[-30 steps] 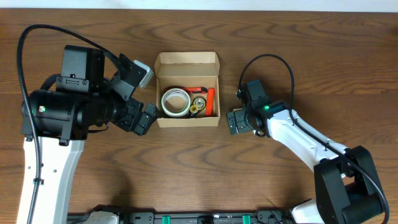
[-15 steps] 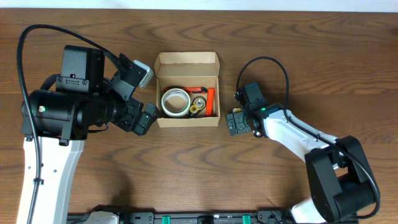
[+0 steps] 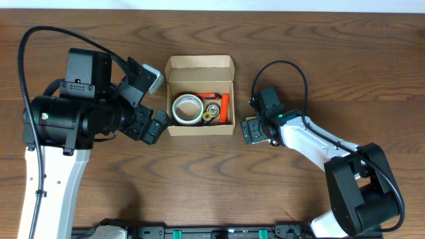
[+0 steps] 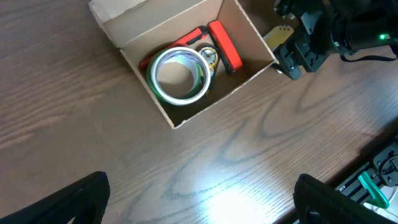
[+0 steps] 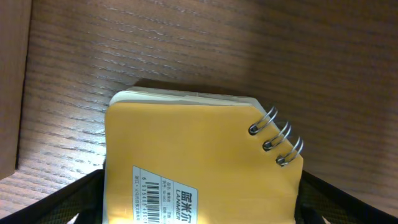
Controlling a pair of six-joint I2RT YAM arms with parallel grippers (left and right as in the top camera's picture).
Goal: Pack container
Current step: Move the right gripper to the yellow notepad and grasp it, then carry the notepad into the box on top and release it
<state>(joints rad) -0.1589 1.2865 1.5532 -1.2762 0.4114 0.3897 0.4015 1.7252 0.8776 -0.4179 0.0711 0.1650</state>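
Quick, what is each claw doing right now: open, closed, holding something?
Left gripper: open, empty.
Right gripper: jaws wide on either side of a yellow spiral notebook; whether it grips cannot be told.

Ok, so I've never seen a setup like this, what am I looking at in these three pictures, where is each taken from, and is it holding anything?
These are two robot arms at a wooden table: the bulky black left arm and the white right arm. The wide picture comes from a camera fixed above. The other two come from cameras on the wrists, one per arm. Between the arms sits an open cardboard box holding a tape roll and an orange-red item. The left fingers stand wide apart with nothing between them. The right fingers straddle a yellow spiral notebook lying on the table beside the box; whether they pinch it, I cannot tell.
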